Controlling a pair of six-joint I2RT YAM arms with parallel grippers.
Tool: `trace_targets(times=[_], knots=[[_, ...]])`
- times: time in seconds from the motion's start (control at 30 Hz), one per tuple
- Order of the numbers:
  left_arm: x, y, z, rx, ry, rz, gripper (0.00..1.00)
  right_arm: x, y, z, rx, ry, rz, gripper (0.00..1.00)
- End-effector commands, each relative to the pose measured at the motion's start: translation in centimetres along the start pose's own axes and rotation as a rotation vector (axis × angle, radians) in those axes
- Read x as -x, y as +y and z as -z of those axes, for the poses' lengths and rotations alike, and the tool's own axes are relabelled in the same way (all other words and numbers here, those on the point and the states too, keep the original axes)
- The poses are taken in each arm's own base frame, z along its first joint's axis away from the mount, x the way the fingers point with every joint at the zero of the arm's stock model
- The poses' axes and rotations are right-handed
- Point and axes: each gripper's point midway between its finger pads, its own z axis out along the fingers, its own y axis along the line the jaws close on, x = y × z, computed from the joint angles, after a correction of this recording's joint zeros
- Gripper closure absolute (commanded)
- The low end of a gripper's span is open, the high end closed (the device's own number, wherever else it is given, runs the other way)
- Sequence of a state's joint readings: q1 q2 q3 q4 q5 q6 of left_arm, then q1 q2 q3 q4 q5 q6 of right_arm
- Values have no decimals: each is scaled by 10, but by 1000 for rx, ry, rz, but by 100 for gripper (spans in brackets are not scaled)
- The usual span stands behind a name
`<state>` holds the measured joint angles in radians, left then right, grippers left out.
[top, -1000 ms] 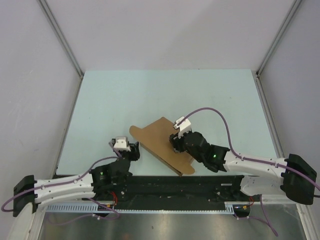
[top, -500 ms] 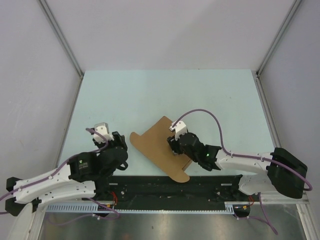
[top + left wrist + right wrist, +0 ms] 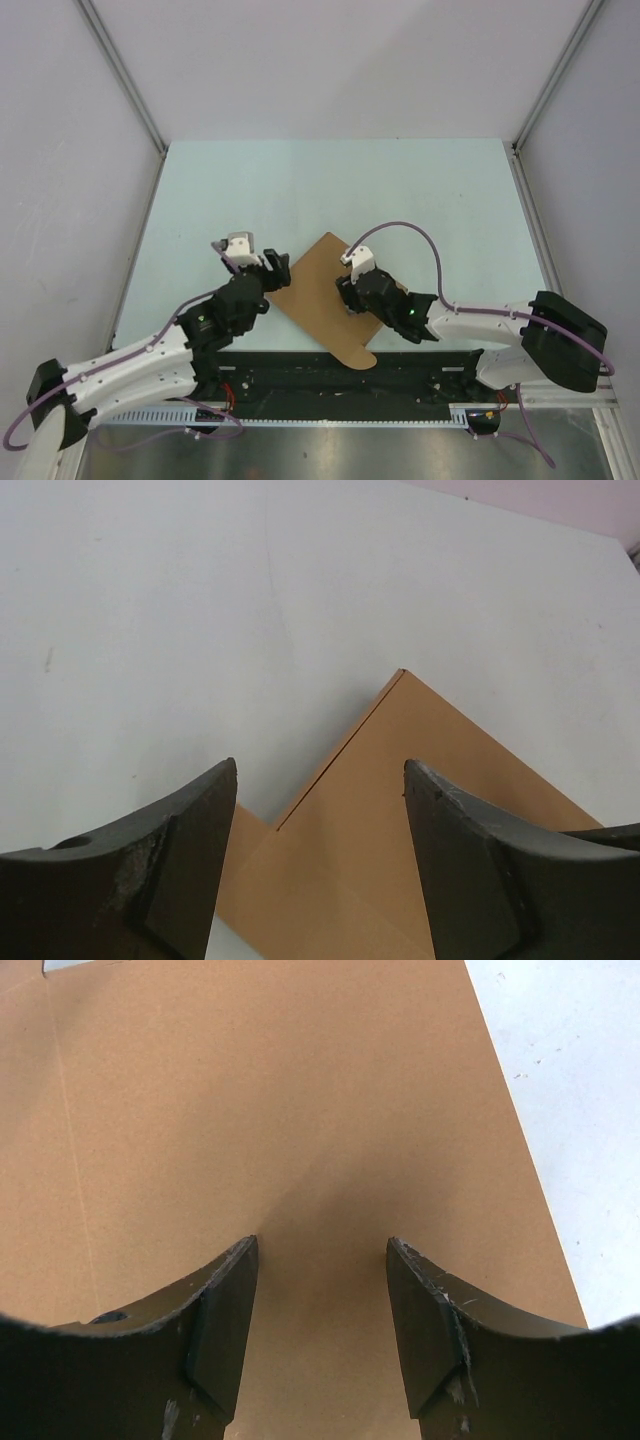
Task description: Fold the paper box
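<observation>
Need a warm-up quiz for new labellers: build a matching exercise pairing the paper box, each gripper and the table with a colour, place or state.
Things:
1 paper box
2 left gripper
3 right gripper
4 table

Descriptions:
A open, above the box's broad face
B pale blue-green
C brown cardboard
D open, over a corner of the box

Pairs: 1-C, 2-D, 3-A, 4-B

A robotics lab cell: pale table walled by plain white panels on metal posts, with 2 robot arms on a black mounting rail along the frame's bottom.
</observation>
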<state>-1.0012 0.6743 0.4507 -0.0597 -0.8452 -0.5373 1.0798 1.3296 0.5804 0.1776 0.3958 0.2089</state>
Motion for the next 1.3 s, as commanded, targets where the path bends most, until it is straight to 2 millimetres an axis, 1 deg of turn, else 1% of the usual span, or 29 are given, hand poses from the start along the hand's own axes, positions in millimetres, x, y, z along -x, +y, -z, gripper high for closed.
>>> trace_targets(times=[0.0,0.03,0.07,0.1,0.13,0.17,0.2,0.23,0.27,0.3,0.33,0.37,0.4,0.43,0.47,0.5,0.53,0.6,0.63,0.8,0.83,0.93,0.97,1.0,1.07,1.1,1.17,1.2,1.27], knots=[[-4,-37,-22,-158,1,39,25,-30,-10,5,-34,80,-6,41],[-2,-40,-27,-165,-10,64,25,-26,-9,7,-32,70,-16,41],[-3,-33,-36,-145,-5,75,24,-22,-12,10,-41,58,-21,40],[-14,-34,-43,-150,32,66,24,-7,-13,17,-41,11,-39,40],[-14,-35,-49,-151,35,80,23,2,-14,22,-47,-15,-67,38],[-17,-29,-56,-131,42,83,23,8,-22,28,-83,-34,-81,37],[-27,-28,-64,-120,75,67,23,25,-24,36,-93,-78,-119,36],[-32,-30,-66,-132,95,59,23,44,-29,49,-103,-137,-200,33],[-35,-30,-69,-129,101,53,23,48,-41,59,-158,-144,-226,32],[-44,-28,-71,-121,124,41,22,59,-49,66,-181,-169,-282,31],[-47,-28,-72,-125,134,45,22,69,-56,76,-193,-195,-340,30],[-53,-26,-73,-122,150,43,22,59,-60,79,-203,-150,-412,30],[-59,-24,-73,-120,165,42,21,56,-63,81,-205,-130,-453,30],[-65,-25,-72,-124,187,44,22,55,-73,83,-222,-119,-511,28],[-71,-22,-72,-115,209,36,22,41,-67,84,-199,-53,-575,27],[-79,-19,-71,-105,235,27,22,35,-67,84,-195,-22,-604,26],[-85,-17,-70,-96,254,31,22,22,-62,84,-179,45,-625,24],[-101,-9,-69,-68,302,15,22,11,-54,84,-165,100,-672,21],[-107,-5,-68,-53,318,21,22,2,-46,85,-143,139,-678,16],[-136,10,-65,6,402,6,22,-17,-30,85,-124,214,-719,8],[-140,10,-65,11,413,10,22,-20,-27,86,-120,228,-728,4],[-156,14,-61,20,460,12,24,-35,-19,86,-123,272,-728,4],[-164,18,-57,27,478,5,24,-40,-17,86,-127,287,-724,4],[-165,16,-56,18,475,24,24,-49,-14,84,-132,311,-710,4],[-170,20,-52,16,482,34,25,-55,-6,79,-107,326,-723,5],[-171,19,-52,11,482,40,25,-66,-4,77,-106,351,-720,7],[-171,19,-49,0,482,43,25,-65,0,71,-88,339,-733,11],[-170,17,-49,-8,476,48,25,-70,-1,69,-97,344,-729,15],[-169,13,-47,-37,477,61,26,-72,-4,62,-104,333,-722,19]])
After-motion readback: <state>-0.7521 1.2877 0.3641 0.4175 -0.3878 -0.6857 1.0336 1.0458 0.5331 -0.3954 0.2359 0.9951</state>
